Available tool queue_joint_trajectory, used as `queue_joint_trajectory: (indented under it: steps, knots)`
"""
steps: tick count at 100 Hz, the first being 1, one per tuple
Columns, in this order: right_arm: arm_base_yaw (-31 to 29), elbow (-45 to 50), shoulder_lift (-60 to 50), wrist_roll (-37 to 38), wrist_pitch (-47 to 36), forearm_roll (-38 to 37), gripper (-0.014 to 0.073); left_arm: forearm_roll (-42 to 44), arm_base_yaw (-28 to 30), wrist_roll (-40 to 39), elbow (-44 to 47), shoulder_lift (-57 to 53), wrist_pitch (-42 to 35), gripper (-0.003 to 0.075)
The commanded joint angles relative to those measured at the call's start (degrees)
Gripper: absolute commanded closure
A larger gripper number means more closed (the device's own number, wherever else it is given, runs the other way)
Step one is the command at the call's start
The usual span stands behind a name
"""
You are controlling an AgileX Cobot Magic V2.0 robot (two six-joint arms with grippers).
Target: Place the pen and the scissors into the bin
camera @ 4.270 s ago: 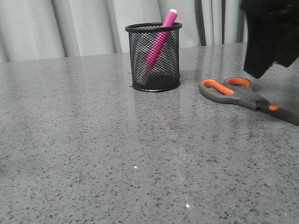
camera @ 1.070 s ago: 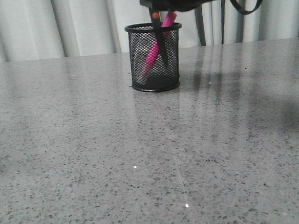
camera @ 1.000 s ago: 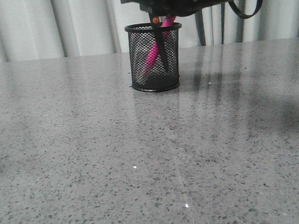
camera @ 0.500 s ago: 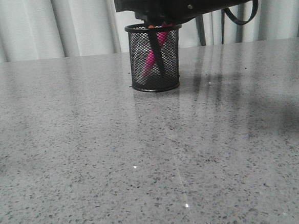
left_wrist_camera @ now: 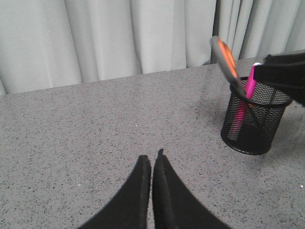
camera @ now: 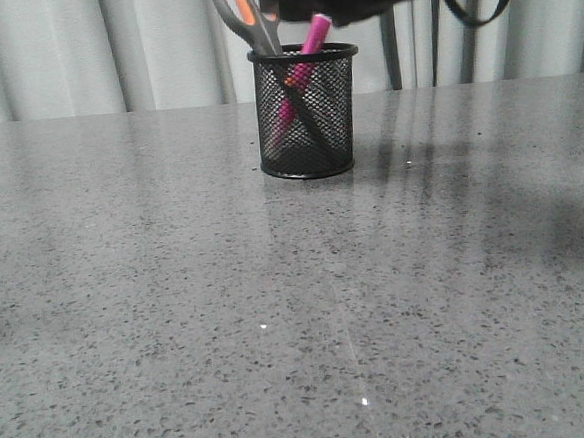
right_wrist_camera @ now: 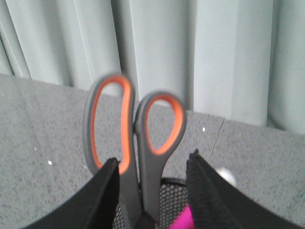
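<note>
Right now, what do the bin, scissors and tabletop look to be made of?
Bin: black wire mesh, likely metal; you see through it, with a solid rim. Scissors: matte grey handles with orange-lined loops, probably plastic. Tabletop: grey speckled stone or laminate, fairly matte; it shows no reflection of the curtains.

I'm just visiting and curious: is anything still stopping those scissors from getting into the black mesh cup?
Nothing visible blocks them. The scissors already stand blades-down in the bin, handles above the rim, leaning across the pen that shares the cup. The right pincer is open on either side of the handles.
</note>
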Motion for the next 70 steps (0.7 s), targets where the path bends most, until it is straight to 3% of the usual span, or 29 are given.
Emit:
queue_joint_trajectory:
  steps: [1, 14, 33, 53, 70]
  knots:
    - [-0.08, -1.34, -5.7, -0.02, -3.83, -0.77, 0.03, -1.64, 0.11, -0.52, -1.58, -0.31, -1.54, 0.0739]
    - [-0.08, -0.54, -11.5, -0.12, -3.71, -0.77, 0.0385, -1.53, 0.11, -0.52, -1.58, -0.31, -1.54, 0.0739]
    - [-2.02, 2.18, -22.37, -4.88, -1.44, -0.77, 0.0671, -1.44, 0.11, -0.52, -1.58, -0.31, -1.54, 0.0739]
    - [-6.54, 6.65, -35.25, -10.68, 10.46, -0.77, 0.0663, 0.27, 0.11, -0.42, -1.43, -0.45, -1.75, 0.0739]
    - [-11.23, 14.95, -46.36, -10.68, 16.27, -0.77, 0.0663, -0.75, 0.11, -0.27, 2.77, -5.23, -8.25, 0.0739]
